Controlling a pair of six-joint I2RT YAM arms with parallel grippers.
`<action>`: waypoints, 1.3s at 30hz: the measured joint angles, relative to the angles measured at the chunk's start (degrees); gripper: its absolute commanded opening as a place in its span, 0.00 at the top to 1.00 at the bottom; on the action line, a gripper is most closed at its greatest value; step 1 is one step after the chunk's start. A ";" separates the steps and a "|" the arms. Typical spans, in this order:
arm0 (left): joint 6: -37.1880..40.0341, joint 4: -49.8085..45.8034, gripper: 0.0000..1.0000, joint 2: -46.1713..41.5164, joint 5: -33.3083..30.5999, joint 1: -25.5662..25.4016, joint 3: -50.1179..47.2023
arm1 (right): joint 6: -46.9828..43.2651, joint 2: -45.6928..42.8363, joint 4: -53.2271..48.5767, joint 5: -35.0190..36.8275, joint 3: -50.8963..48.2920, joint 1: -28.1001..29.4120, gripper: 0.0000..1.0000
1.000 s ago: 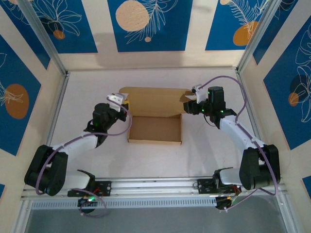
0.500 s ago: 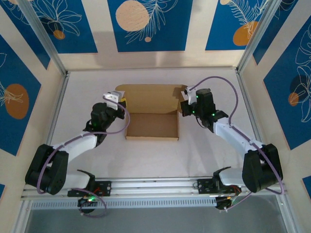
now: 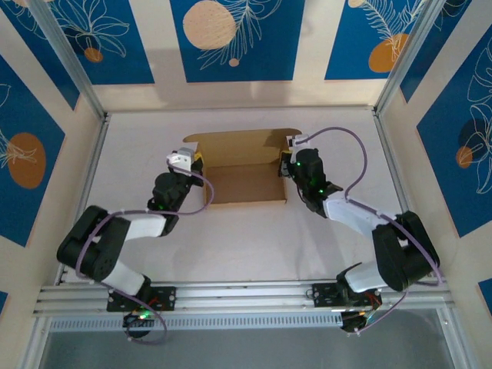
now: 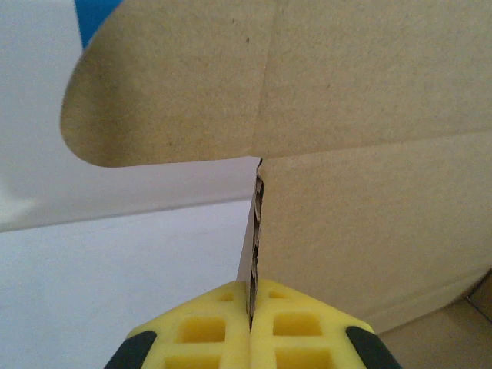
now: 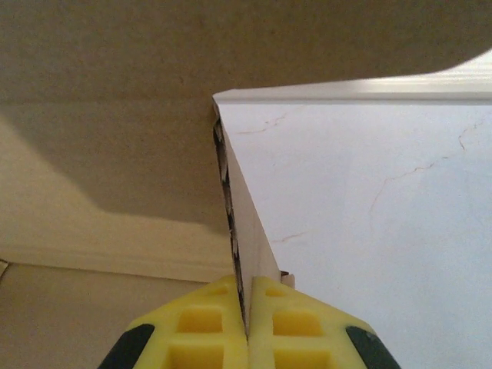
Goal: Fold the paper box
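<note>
The paper box [image 3: 244, 183] sits open on the table [image 3: 231, 238], toward its far half, with its rear flap standing up. The left gripper [image 4: 250, 304] is clenched on the box's left side wall. The right gripper [image 5: 247, 304] pinches the right wall the same way.

The pale, off-white table [image 3: 246, 238] carries a brown cardboard paper box [image 3: 244, 186], which sits open-topped in the upper middle of the overhead frame, its lid panel on the side toward the frame's top.

paper box [image 3: 244, 186]: matt brown cardboard, corrugated edge; fingers [image 4: 204, 332]: smooth yellow plastic
</note>
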 measured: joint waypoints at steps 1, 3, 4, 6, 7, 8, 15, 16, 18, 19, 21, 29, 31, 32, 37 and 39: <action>0.02 1.84 0.97 1.70 -1.31 -0.37 0.35 | 0.26 1.38 1.75 0.44 0.07 0.07 1.00; 0.07 5.20 0.96 5.46 -4.70 -1.27 1.46 | 0.39 4.66 5.62 2.12 0.48 0.59 1.00; 0.07 6.19 0.95 6.82 -6.25 -1.64 1.97 | 0.39 5.88 7.19 2.86 0.48 0.87 0.99; 0.11 7.78 0.95 9.09 -9.29 -2.47 2.86 | 0.83 8.44 10.51 4.48 0.48 1.44 0.99; 0.13 8.26 0.95 9.84 -10.43 -2.89 3.19 | 1.29 9.29 11.80 5.11 0.42 1.60 0.99; 0.26 8.85 0.94 10.62 -11.78 -3.54 3.54 | 1.81 9.94 13.00 5.62 0.22 1.62 0.99; 0.26 10.91 0.91 13.20 -17.03 -6.97 4.31 | 4.92 10.99 18.08 8.68 -2.27 2.08 0.99; 0.26 11.02 0.91 13.33 -17.53 -7.28 4.31 | 5.20 11.02 18.84 9.09 -2.71 2.25 0.99; 0.28 11.19 0.91 13.35 -18.29 -7.74 4.31 | 5.68 11.02 19.89 9.64 -3.56 2.62 0.99; 0.28 11.30 0.91 13.35 -18.56 -7.93 4.28 | 5.81 11.02 20.55 9.81 -4.07 2.73 0.99; 0.28 11.47 0.91 13.49 -19.04 -8.28 4.13 | 5.95 11.02 21.99 10.01 -5.11 2.95 0.98; 0.22 13.18 0.88 14.21 -19.82 -9.49 2.16 | 5.92 10.99 28.74 10.01 -10.01 3.63 0.98; 0.15 13.86 0.87 14.73 -19.82 -9.64 1.88 | 5.81 10.99 29.75 9.99 -10.75 3.72 0.98; 0.04 14.16 0.87 14.99 -19.82 -9.73 1.70 | 5.73 10.99 30.18 9.97 -11.13 3.74 0.98; -0.61 15.82 0.87 16.35 -19.58 -10.19 0.46 | 5.46 10.99 32.46 9.97 -13.16 4.04 0.98; -1.03 16.33 0.87 16.68 -19.41 -10.29 -0.20 | 5.31 10.99 33.03 9.97 -13.86 4.17 0.98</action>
